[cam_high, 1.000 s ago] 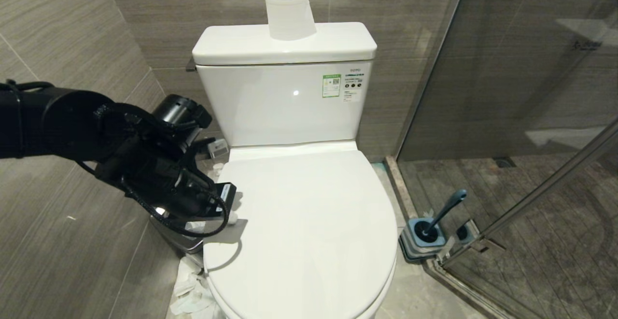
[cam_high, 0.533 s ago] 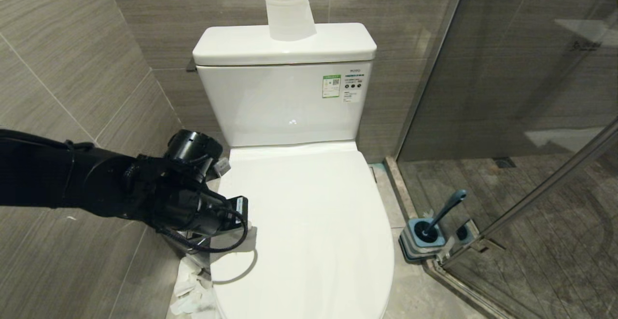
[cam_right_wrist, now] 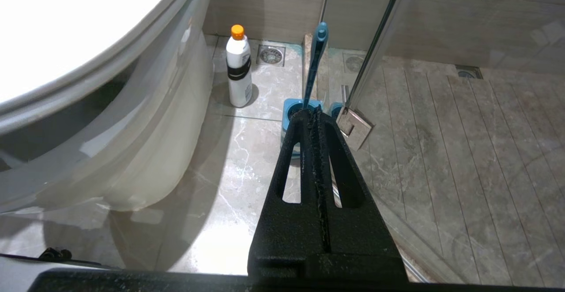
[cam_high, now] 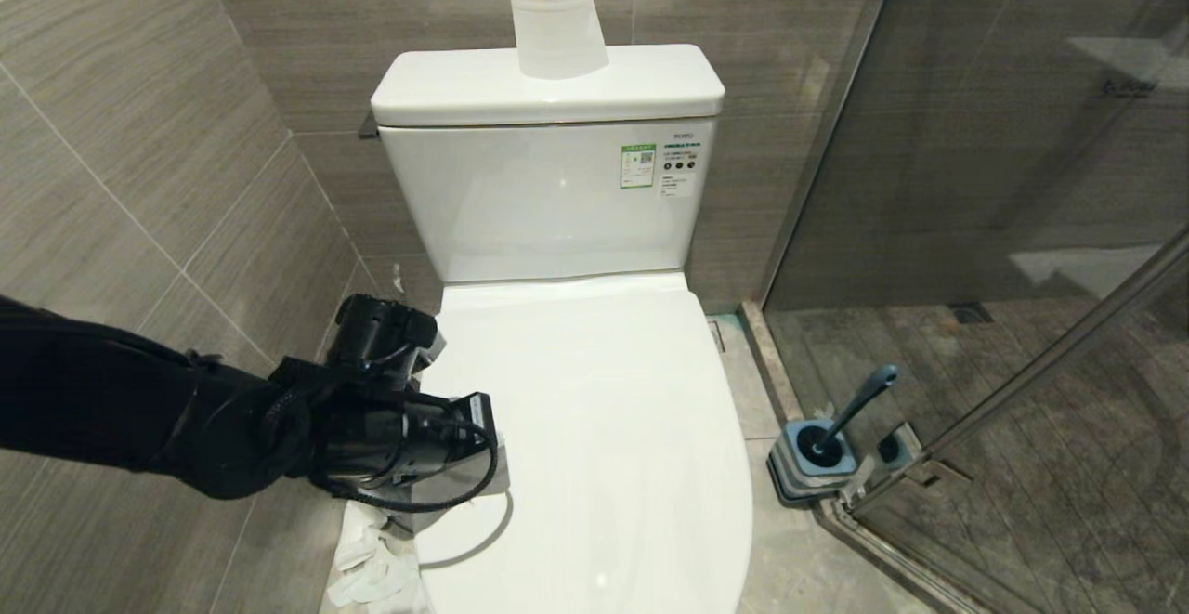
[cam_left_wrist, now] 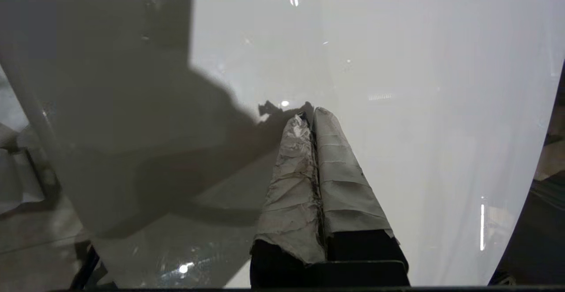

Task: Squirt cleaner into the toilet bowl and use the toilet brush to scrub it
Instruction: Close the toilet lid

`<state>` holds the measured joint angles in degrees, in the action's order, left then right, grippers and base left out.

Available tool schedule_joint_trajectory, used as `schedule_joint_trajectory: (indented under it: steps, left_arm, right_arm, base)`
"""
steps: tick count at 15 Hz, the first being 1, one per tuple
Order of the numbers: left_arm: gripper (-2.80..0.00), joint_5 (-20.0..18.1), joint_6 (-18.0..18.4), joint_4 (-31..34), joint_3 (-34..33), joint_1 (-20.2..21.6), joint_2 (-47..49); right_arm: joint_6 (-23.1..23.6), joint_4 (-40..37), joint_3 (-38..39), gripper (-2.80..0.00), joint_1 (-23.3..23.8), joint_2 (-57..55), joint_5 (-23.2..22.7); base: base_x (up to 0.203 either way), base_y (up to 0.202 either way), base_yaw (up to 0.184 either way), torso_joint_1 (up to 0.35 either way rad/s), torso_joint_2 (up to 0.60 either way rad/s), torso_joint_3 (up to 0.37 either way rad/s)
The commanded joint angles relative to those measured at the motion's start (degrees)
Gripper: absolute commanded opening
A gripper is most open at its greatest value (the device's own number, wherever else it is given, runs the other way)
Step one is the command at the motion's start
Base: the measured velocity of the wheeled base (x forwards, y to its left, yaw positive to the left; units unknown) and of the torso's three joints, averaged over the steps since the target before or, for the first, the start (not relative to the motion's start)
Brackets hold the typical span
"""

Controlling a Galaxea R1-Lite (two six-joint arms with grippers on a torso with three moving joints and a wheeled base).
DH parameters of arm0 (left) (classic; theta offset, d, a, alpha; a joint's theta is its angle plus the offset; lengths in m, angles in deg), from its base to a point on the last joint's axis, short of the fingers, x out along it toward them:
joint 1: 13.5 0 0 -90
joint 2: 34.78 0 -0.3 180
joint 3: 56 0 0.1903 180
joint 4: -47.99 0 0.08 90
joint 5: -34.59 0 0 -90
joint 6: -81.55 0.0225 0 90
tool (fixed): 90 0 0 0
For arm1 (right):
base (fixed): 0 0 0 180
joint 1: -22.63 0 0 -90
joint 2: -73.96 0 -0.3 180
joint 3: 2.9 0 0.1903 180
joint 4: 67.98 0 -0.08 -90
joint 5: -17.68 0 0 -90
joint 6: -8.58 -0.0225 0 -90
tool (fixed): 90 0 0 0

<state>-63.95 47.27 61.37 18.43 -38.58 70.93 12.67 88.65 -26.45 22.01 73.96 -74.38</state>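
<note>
The toilet bowl's white lid (cam_high: 604, 428) is nearly down, so the inside of the bowl is hidden; its outer wall (cam_right_wrist: 145, 150) shows in the right wrist view. My left gripper (cam_high: 490, 476) (cam_left_wrist: 310, 114) is shut with nothing held, its white-wrapped fingers lying just over the lid's left edge. The toilet brush (cam_high: 859, 405) (cam_right_wrist: 315, 62) stands in its blue-grey holder (cam_high: 808, 470) on the floor to the right. The cleaner bottle (cam_right_wrist: 239, 66), white with an orange cap, stands beside the bowl. My right gripper (cam_right_wrist: 314, 111) hangs shut and empty above the floor near the holder.
A toilet paper roll (cam_high: 555, 24) sits on the tank lid (cam_high: 446, 84). A glass shower door (cam_high: 975, 177) with a metal hinge (cam_right_wrist: 355, 126) closes off the right. Crumpled paper (cam_high: 367, 558) lies on the floor left of the bowl, against the tiled wall.
My left arm has come lower and swung toward the front along the lid's left edge, its gripper still shut. The lid has sunk with it. Nothing else has moved.
</note>
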Motion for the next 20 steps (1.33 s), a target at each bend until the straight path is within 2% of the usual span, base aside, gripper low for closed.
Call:
schedule_joint_trajectory:
  steps: [1,2,7,20]
  left_arm:
    - [-2.8,0.1,-1.3,-7.7,-3.7,0.0,2.4]
    - [-2.8,0.1,-2.3,-11.2,-5.5,0.0,3.0]
    - [-2.8,0.1,-4.9,-17.7,-8.4,-0.3,6.5]
    - [-2.8,0.0,-6.5,-19.4,-10.1,-1.6,8.3]
  right_arm:
    - [0.0,0.0,0.0,-2.8,0.0,-0.1,0.0]
    - [0.0,0.0,0.0,-2.8,0.0,-0.1,0.0]
    - [0.0,0.0,0.0,-2.8,0.0,-0.1,0.0]
    - [0.0,0.0,0.0,-2.8,0.0,-0.1,0.0]
  base:
    - [0.0,0.0,0.0,0.0,0.0,0.0]
    - [0.0,0.0,0.0,0.0,0.0,0.0]
    - [0.0,0.0,0.0,0.0,0.0,0.0]
    - [0.0,0.0,0.0,0.0,0.0,0.0]
